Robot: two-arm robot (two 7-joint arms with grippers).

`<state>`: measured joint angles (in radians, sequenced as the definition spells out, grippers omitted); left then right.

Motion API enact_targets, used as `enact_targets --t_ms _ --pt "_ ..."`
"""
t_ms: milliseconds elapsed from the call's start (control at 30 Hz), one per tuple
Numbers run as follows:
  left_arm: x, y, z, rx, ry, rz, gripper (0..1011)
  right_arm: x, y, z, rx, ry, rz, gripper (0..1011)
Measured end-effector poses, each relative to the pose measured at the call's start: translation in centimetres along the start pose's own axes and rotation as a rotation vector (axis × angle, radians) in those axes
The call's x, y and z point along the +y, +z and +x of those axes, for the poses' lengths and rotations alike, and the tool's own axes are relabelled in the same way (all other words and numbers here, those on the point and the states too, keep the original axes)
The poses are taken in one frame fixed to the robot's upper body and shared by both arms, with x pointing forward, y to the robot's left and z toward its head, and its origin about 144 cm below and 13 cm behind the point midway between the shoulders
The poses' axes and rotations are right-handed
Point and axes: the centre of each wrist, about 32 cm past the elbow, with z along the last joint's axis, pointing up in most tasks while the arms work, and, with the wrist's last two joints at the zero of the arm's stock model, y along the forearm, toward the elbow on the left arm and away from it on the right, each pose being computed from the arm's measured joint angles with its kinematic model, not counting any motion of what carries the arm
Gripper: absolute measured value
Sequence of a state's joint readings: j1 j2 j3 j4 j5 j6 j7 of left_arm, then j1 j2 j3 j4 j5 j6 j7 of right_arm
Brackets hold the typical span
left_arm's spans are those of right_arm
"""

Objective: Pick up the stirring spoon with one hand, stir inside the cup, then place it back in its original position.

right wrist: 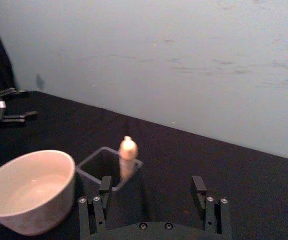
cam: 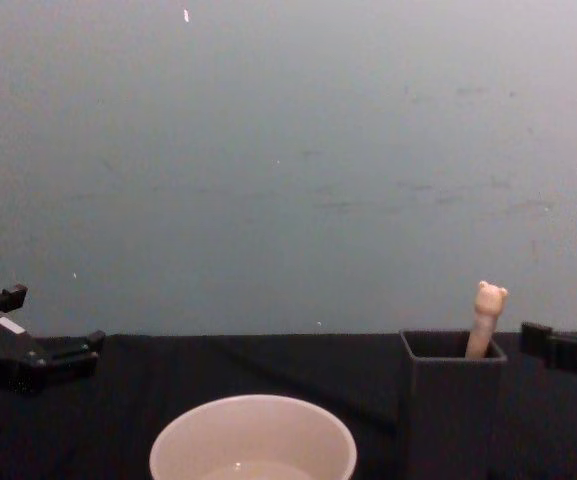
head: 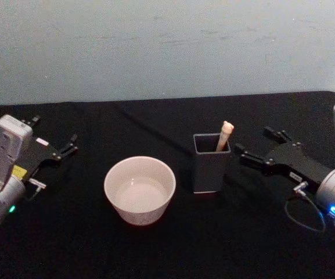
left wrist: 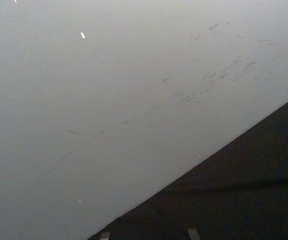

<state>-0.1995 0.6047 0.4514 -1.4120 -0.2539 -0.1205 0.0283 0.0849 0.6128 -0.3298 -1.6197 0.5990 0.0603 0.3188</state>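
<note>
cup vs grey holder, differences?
The cup is round, cream-white and wide; the holder is square, dark grey, narrower. The cup has no spoon in it; the holder has the stirring spoon leaning inside. Both stand upright on the black table, tops open.

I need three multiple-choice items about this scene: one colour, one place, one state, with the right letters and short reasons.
1. What colour is the cup? A cream-white; B red; C green.
2. Where is the stirring spoon? A inside the cup; B standing in the dark grey holder; C lying flat beside the cup.
3. How is the right tool? A shut on the stirring spoon; B open, holding nothing; C shut on the cup.
Key: 1 A, its wall looks cream-white. 2 B, the bear-head handle sticks out of the holder. 3 B, its fingers stand apart, short of the holder.
</note>
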Motion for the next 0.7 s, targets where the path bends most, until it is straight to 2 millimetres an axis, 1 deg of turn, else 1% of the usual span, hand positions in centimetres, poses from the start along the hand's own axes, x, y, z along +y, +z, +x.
enact_targets --t_ms 200,267,600,700 --pt "0.0 0.0 0.0 0.000 0.000 0.000 1001 1.0 0.1 -0.5 0.005 0.044 0.008 1002" --pt "0.0 0.0 0.0 0.000 0.000 0.000 1001 1.8 0.0 -0.6 -0.002 0.053 0.014 1002" --pt "0.0 0.0 0.0 0.000 0.000 0.000 1001 4.3 -0.1 -0.7 -0.028 0.060 0.042 1002" --pt "0.0 0.0 0.0 0.000 0.000 0.000 1001 4.7 -0.2 -0.7 -0.031 0.063 0.044 1002"
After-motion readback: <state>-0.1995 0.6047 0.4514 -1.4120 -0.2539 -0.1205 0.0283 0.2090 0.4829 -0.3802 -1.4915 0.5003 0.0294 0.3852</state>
